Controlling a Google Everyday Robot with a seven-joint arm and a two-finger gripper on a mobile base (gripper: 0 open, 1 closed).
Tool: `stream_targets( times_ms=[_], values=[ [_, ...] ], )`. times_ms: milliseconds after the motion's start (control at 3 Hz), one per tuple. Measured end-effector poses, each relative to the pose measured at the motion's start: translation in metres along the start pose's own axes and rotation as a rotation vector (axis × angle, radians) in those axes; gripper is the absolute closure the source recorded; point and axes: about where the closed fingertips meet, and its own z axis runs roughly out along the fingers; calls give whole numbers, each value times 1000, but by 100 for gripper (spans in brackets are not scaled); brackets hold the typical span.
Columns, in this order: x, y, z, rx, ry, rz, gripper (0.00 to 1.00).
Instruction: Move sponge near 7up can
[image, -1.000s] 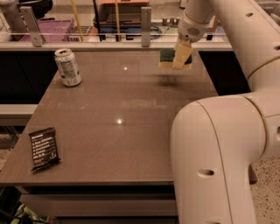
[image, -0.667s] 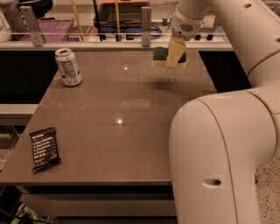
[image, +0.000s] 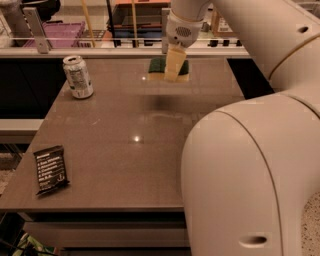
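Observation:
The sponge (image: 157, 68), dark green on top with a pale yellow layer below, hangs in the air above the far middle of the brown table (image: 125, 150). My gripper (image: 171, 67) is shut on it, with a pale finger (image: 173, 62) across its front. Its shadow lies on the table just below. The 7up can (image: 78, 76), silver-white with green markings, stands upright at the table's far left, well to the left of the sponge.
A black snack packet (image: 50, 169) lies flat near the table's front left corner. My arm's large white body (image: 250, 170) fills the right side and hides the table's right part. A rail with posts (image: 35, 30) and shelves runs behind the table.
My gripper has carried the sponge leftward along the far side of the table, closer to the can. The can and packet have not moved.

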Motion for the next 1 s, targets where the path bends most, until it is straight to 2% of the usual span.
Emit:
stream_targets(
  times_ms=[667, 1000],
  values=[
    [-58, 28, 24, -36, -24, 0, 100],
    [-77, 35, 37, -49, -41, 4, 100]
  ],
)
